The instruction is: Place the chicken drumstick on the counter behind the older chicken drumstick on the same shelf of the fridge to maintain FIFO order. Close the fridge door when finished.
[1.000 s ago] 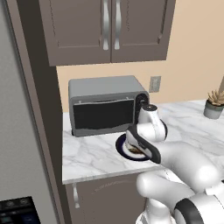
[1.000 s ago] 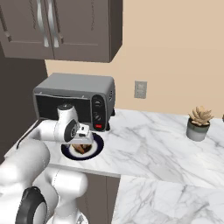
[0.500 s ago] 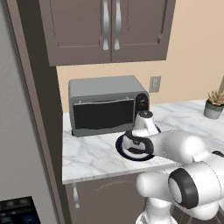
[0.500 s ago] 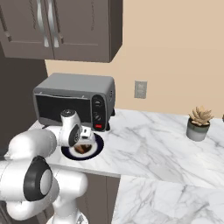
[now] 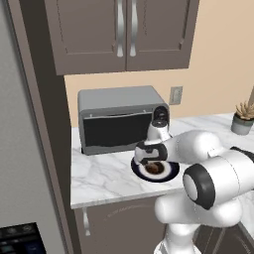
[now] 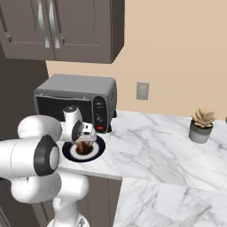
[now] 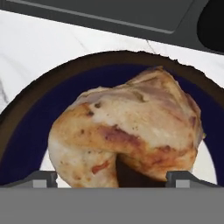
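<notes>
Hand (image 7: 112,178) low over plate (image 5: 168,173), jaws spread wide, nothing gripped; in hand view the two fingertips (image 7: 40,178) flank the chicken drumstick (image 7: 127,131) on either side, apart from it, contact not confirmed. Drumstick lying on the dark blue plate with white centre, golden-tan with paler patches, thick end toward one fingertip. Plate resting on the marble desk (image 5: 99,178), close to the front edge, just in front of the toaster oven (image 5: 119,119); narrow strip of bare marble between plate rim and oven front. Oven backed against the tan wall, its left side near the desk's left edge, where a tall dark brown panel (image 5: 44,124) rises. Grey fridge (image 5: 20,173) face beyond that panel, at far left of left base view; black dispenser panel corner at bottom left. Open marble to the right of the plate in right base view, running wide and uncluttered to a potted succulent (image 6: 201,125) near the wall, well apart from the plate. Wall outlet (image 6: 142,91) above the desk, between oven and plant. Upper cabinet (image 5: 119,30) overhanging the oven, clear air between its underside and the oven top. Count: one drumstick, one plate, one toaster oven, one plant, one outlet, two cabinet doors with two long handles.
</notes>
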Available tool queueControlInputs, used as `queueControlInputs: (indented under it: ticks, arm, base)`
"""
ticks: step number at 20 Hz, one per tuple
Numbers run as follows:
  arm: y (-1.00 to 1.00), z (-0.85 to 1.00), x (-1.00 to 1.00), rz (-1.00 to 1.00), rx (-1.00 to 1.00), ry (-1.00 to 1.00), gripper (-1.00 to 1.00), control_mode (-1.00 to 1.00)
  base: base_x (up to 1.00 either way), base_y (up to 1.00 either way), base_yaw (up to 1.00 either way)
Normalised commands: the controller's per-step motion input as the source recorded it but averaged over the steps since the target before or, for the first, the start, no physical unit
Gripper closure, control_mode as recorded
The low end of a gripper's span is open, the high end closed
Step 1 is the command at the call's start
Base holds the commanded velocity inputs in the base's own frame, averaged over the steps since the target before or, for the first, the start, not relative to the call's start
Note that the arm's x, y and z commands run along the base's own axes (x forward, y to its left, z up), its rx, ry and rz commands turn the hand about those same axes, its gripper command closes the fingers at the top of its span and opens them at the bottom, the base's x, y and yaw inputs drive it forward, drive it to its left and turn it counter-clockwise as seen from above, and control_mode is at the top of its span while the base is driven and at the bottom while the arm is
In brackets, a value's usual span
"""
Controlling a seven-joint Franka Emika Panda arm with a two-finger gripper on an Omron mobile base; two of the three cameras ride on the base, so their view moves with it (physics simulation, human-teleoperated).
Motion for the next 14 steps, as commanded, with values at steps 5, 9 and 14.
queueControlInputs:
  ticks: [5,9,14]
  arm:
    - [0.03,-0.35,-0.87,0.0,0.0,-0.22,-1.0,-1.0]
    - [0.08,-0.3,0.12,0.0,0.0,-0.09,-1.0,-1.0]
    - [0.0,-0.33,0.35,0.0,0.02,-0.02,-1.0,-1.0]
  base:
    - [0.0,0.0,0.0]
    - [0.0,0.0,0.0]
    - [0.0,0.0,0.0]
